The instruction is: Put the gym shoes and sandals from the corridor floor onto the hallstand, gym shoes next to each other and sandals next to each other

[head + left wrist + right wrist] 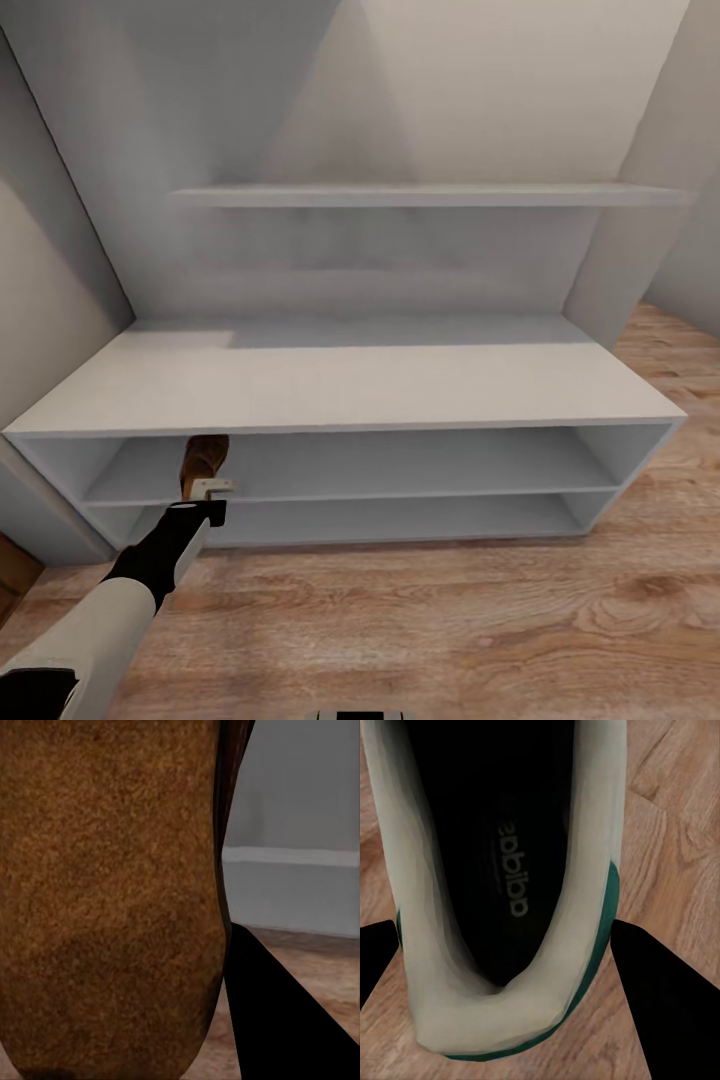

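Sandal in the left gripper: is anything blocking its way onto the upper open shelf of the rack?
Nothing visible does. The sandal sits at the mouth of the upper open shelf, whose visible stretch is bare, under the bench top.

Pale grey walls (60,290) flank the unit on both sides, the right-hand wall (690,190) meeting the flooring at a corner. A dark brown object (15,570) sits low at the far left; identity indeterminable.

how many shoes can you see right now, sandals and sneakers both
2. One sandal is in the left gripper at the left end of the hallstand's upper open shelf. One gym shoe sits between the right gripper's fingers above the corridor floor. Others may be out of view.
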Motion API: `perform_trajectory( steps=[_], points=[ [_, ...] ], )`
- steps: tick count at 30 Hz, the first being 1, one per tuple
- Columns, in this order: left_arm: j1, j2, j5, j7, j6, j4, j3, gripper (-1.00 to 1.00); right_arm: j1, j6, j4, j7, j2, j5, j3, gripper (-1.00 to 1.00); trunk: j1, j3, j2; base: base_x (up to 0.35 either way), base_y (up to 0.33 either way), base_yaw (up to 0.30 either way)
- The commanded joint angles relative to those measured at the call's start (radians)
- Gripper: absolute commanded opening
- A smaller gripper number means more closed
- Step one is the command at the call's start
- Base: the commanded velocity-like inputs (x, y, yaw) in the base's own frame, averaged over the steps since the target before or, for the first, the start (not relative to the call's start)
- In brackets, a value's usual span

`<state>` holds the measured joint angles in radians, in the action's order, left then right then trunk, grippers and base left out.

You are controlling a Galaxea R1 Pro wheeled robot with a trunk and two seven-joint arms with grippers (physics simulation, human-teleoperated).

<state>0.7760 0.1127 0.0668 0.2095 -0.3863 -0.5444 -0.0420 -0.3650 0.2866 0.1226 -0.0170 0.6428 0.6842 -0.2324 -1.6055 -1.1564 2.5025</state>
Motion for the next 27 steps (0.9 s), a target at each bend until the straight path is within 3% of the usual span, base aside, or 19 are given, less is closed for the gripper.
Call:
perform_trajectory(
  steps=[1, 27],
  points=[
    [0.000, 0.001, 0.004, 0.004, -0.006, -0.002, -0.004, -1.00, 0.000, 0.002, 0.000, -0.001, 0.000, 0.001, -0.001, -1.00, 0.000, -0.001, 0.000, 0.033, 0.000, 0.000],
    [0.000, -0.001, 0.004, 0.005, -0.006, -0.003, -0.002, -1.00, 0.000, 0.002, 0.000, -0.001, 0.000, 0.001, -0.001, -1.00, 0.000, -0.001, 0.000, 0.186, 0.000, 0.000]
  ],
)
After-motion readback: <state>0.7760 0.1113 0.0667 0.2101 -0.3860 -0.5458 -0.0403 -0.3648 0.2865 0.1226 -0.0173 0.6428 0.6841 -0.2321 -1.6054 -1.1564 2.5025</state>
